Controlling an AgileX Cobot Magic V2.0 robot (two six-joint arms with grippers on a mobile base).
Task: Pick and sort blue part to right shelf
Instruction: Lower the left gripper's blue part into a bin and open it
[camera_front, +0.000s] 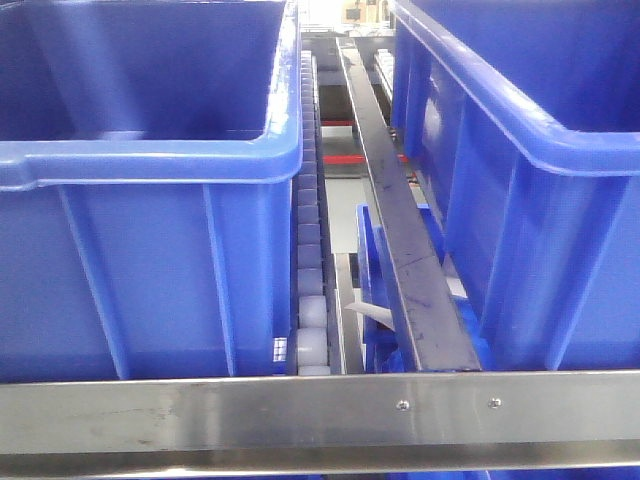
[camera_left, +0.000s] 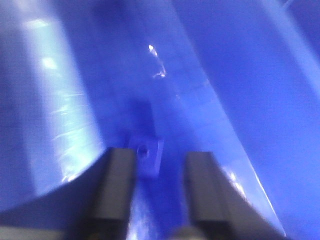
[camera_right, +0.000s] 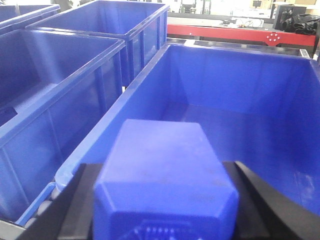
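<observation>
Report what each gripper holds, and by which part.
Right gripper clamps the blue part by its two side faces. Left gripper is open, holding nothing.

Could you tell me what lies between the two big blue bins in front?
A white roller track and a dark metal rail, shown in the front-facing view.

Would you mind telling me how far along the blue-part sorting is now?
Picked: the right gripper is shut on the blue part. In hand: it holds the part at the near edge of an open blue bin, not yet released. Remaining: dropping it in. The left gripper is open inside a blue-walled bin, above a small blurred blue piece.
</observation>
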